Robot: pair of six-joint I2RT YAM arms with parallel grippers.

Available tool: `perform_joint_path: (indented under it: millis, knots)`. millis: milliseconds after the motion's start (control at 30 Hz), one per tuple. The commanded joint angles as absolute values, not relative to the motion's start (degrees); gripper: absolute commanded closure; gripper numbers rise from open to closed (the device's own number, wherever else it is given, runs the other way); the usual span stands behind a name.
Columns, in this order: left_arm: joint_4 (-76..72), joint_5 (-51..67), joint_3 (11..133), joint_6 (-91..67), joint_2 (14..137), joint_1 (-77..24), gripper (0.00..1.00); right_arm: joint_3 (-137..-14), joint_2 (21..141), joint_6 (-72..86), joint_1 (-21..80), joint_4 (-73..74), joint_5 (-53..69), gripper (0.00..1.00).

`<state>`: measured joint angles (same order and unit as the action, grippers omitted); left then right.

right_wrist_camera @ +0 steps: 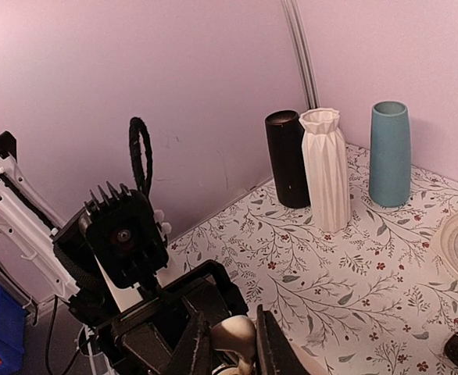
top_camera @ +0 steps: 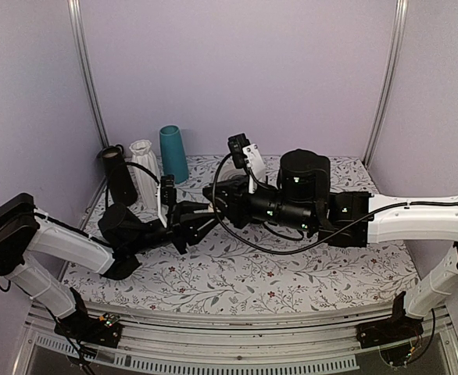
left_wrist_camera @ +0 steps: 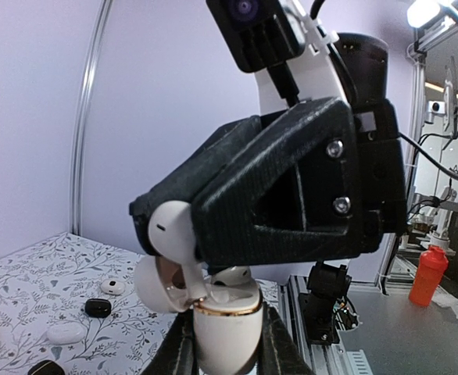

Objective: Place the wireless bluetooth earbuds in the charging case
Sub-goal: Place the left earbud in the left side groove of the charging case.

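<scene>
My left gripper (left_wrist_camera: 226,344) is shut on the base of the cream-white charging case (left_wrist_camera: 225,324) and holds it upright above the table. Its lid (left_wrist_camera: 152,285) hangs open to the left. One white earbud (left_wrist_camera: 233,275) sits in the case. My right gripper (right_wrist_camera: 233,348) is shut on a second white earbud (left_wrist_camera: 170,230), also seen in the right wrist view (right_wrist_camera: 233,334). Its stem points down into the case's open top and touches the rim. In the top view the two grippers meet mid-table, the left (top_camera: 191,224) and the right (top_camera: 213,195).
A black vase (right_wrist_camera: 288,158), a ribbed white vase (right_wrist_camera: 325,168) and a teal vase (right_wrist_camera: 390,153) stand at the back left. Small white (left_wrist_camera: 113,287) and black (left_wrist_camera: 98,307) objects lie on the floral table. A red bottle (left_wrist_camera: 427,275) stands beyond the table.
</scene>
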<state>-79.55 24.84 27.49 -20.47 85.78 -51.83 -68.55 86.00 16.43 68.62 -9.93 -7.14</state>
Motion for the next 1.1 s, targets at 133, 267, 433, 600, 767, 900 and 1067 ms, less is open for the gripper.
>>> perform_joint_path:
  millis: [133, 267, 433, 600, 767, 900, 1067]
  knots:
    - [-84.59, 23.51, 29.59, -20.5, 83.28, -51.25, 1.0, -67.93, 87.6, 16.0, 69.01, -5.81, -5.1, 0.83]
    - [-84.66, 23.23, 29.71, -20.39, 83.47, -51.12, 1.0, -67.96, 87.88, 16.08, 69.01, -5.68, -4.11, 0.83]
    - [-84.79, 22.65, 29.62, -20.29, 83.59, -50.97, 1.0, -67.82, 87.97, 16.27, 69.08, -5.47, -3.56, 0.83]
    - [-85.77, 21.97, 29.19, -20.5, 83.49, -50.58, 1.0, -67.61, 87.89, 16.35, 69.13, -5.31, -3.31, 0.84]
    - [-86.37, 22.14, 29.09, -20.54, 83.39, -50.45, 1.0, -67.74, 88.14, 16.39, 69.09, -4.93, -3.54, 0.84]
    - [-86.39, 22.85, 29.39, -20.61, 83.23, -50.38, 1.0, -68.04, 88.74, 16.52, 69.09, -4.75, -3.43, 0.84]
    - [-85.7, 25.09, 30.13, -20.59, 83.08, -50.51, 1.0, -68.57, 89.57, 16.7, 69.21, -4.98, -3.82, 0.84]
